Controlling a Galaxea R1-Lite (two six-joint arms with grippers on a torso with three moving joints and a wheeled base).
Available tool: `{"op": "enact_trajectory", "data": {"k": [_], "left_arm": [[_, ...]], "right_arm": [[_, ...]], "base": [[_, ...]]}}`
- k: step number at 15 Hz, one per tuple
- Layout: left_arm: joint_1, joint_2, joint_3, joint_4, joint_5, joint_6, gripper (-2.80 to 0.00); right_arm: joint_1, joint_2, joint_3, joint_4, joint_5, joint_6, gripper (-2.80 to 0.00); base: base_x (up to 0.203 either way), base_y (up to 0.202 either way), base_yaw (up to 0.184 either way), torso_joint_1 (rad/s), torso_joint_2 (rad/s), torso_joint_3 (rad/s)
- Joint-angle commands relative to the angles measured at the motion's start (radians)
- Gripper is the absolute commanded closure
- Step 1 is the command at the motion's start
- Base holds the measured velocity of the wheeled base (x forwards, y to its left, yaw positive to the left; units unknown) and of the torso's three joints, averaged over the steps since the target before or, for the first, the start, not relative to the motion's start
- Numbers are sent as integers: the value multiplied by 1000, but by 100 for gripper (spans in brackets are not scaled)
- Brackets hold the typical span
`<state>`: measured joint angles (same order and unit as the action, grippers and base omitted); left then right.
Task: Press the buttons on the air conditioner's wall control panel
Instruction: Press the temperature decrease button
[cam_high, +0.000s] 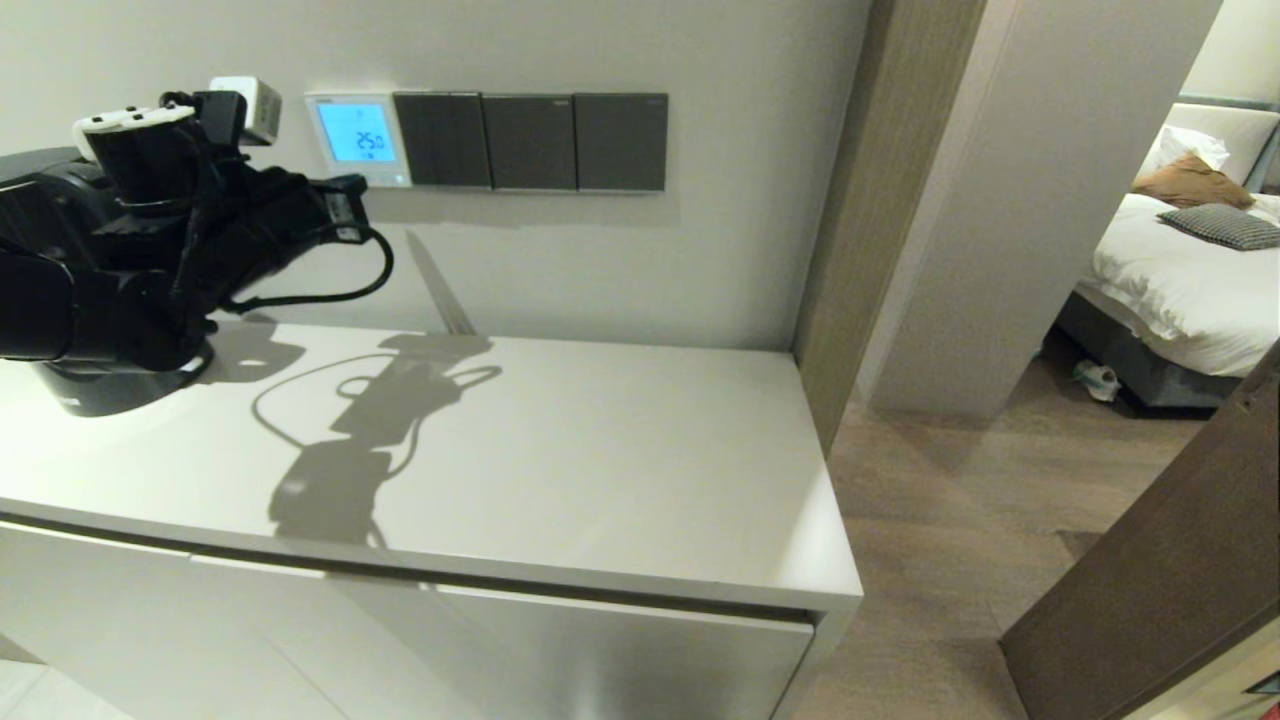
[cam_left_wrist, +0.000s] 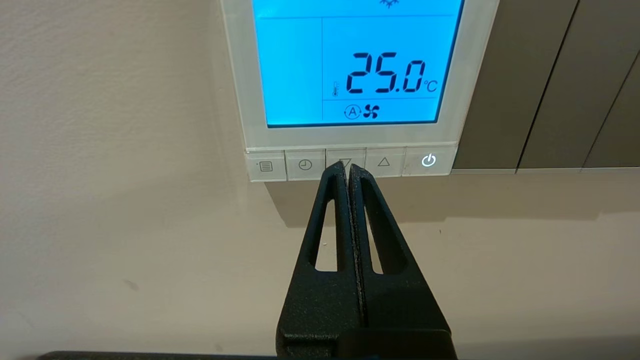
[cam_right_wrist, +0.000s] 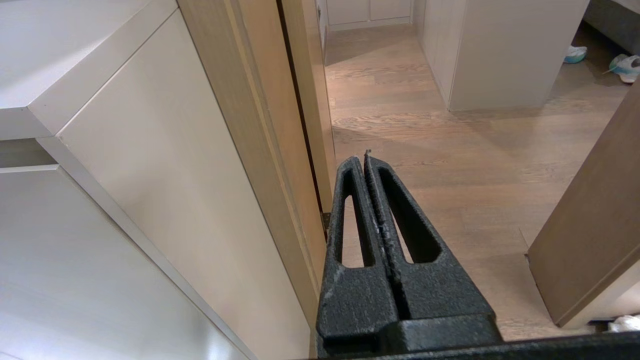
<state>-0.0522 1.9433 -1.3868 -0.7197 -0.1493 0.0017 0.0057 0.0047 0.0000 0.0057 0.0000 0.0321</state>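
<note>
My left claw (cam_left_wrist: 346, 167), fingers together, tip overlapping the down-arrow key in the buttons (cam_left_wrist: 350, 163) row under the wall control panel (cam_left_wrist: 470, 75) upper-centre of frame, screen reading 25.0 °C.

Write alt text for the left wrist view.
The left gripper, fingers shut together, points its tip at the down-arrow key in the row of buttons under the screen of the white wall control panel. The screen glows blue and reads 25.0 °C; dark grey switch plates sit beside it.
</note>
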Motion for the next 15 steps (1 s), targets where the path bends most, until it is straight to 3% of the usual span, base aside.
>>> {"op": "enact_trajectory", "data": {"k": [1,15], "left_arm": [[0,1,0,-4,-1,0,0],[1,46,-29,-3,1,0,0]], "right_arm": [[0,1,2,0,0,0,0],[0,1,2,0,0,0,0]], "base": [[0,0,0,0,0,0],[0,0,0,0,0,0]]}}
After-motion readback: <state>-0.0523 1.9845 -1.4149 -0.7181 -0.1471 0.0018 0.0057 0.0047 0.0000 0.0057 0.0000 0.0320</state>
